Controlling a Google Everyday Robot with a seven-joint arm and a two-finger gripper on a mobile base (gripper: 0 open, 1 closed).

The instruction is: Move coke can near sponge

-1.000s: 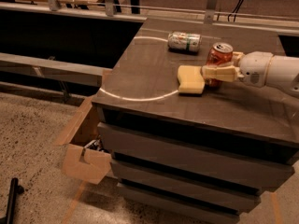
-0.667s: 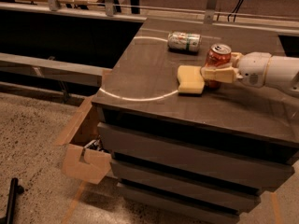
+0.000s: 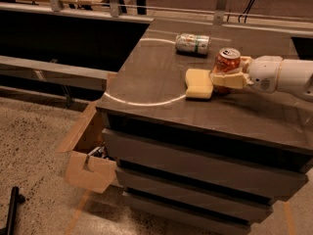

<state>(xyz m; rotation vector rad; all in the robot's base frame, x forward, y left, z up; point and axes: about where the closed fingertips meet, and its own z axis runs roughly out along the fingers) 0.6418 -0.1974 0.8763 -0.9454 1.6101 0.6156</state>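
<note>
Countertop (image 3: pixel 146 82) as the stage: dark, flat, crossed by a pale arc, with drawer fronts beneath. Reaching in from the right, white arm (image 3: pixel 283 75), ending in the gripper (image 3: pixel 228 70) over the right half of the top. Just left of that, the sponge (image 3: pixel 198 83), lying flat. Right beside its right edge, the coke can (image 3: pixel 228 61), upright, silver top showing. Impossible to say whether touching the sponge or a sliver apart, or whether resting on the top or raised slightly. Farther back, well apart, a silver-and-green can (image 3: pixel 192 43) on its side.

Likely to handle as a light, thin-walled thing — stiff along its height, easily dented by a hard squeeze at mid-wall, smooth and somewhat slippery, prone to tip if pushed high up. Best taken across the middle of the cylinder, with modest pressure. No telling full from empty.

Fingers (image 3: pixel 231 80) opening around the can's body: one tan pad across the near side at about mid-height, the other behind, toward the arm. Nothing else between them. Near finger's tip close to the sponge's corner, contact unclear. By the look of it, can near enough to the sponge — finishing letting go and drawing back to the right probably all that is left, without dragging the can over.
</note>
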